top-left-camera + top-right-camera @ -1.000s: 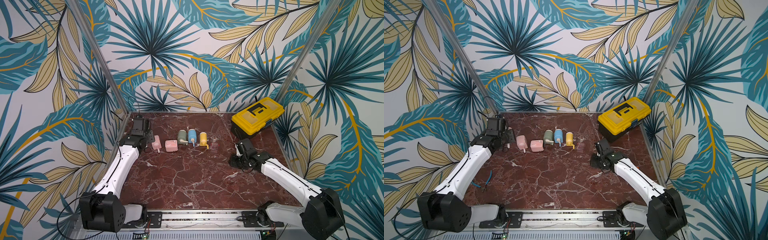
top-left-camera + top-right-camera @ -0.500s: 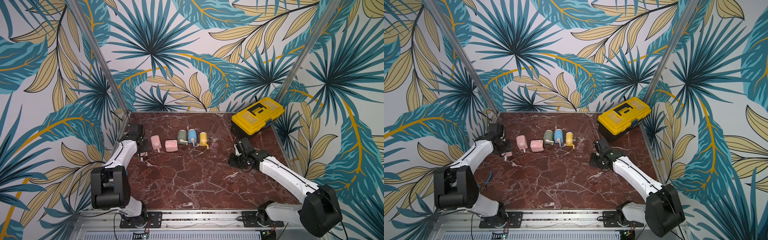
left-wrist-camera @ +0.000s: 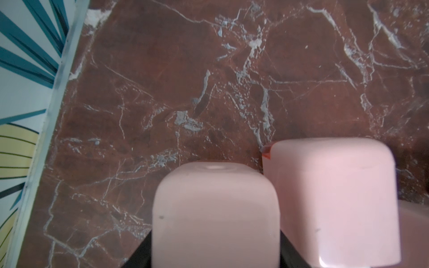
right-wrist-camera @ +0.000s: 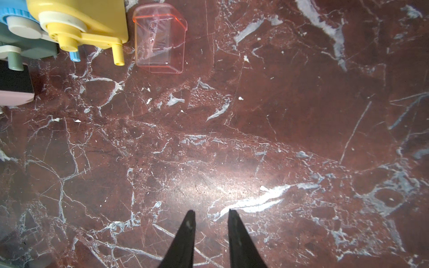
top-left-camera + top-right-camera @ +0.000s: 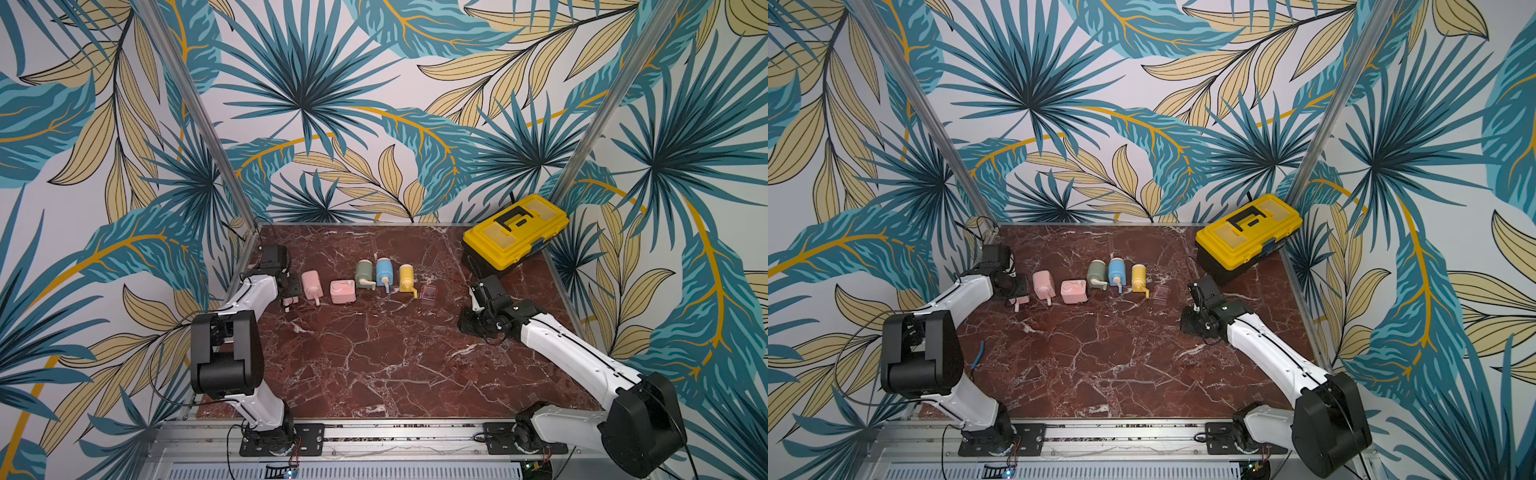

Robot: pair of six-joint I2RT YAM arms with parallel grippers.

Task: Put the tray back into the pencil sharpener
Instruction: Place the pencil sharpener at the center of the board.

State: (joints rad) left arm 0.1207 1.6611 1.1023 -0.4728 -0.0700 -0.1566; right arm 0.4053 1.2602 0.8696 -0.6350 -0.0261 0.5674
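Observation:
The clear pink-tinted tray (image 5: 429,292) (image 5: 1160,292) (image 4: 160,39) lies on the marble just right of a yellow pencil sharpener (image 5: 406,277) (image 4: 79,20). My left gripper (image 5: 289,291) (image 5: 1016,293) is shut on a pink pencil sharpener (image 3: 216,215) at the table's left edge; its black jaws press both sides of the body. A second pink sharpener (image 5: 311,284) (image 3: 332,204) stands right beside it. My right gripper (image 5: 465,326) (image 4: 210,215) hovers low over bare marble, right of and nearer the front than the tray, its jaws slightly apart and empty.
A squarish pink sharpener (image 5: 343,291), a green one (image 5: 365,274) and a blue one (image 5: 385,272) fill the row along the back. A yellow toolbox (image 5: 515,232) sits at the back right corner. The wall and metal rail (image 3: 46,130) run close to my left gripper.
My left gripper has come down toward the table with the pink sharpener, and that arm's elbow has folded up. The right arm has barely moved.

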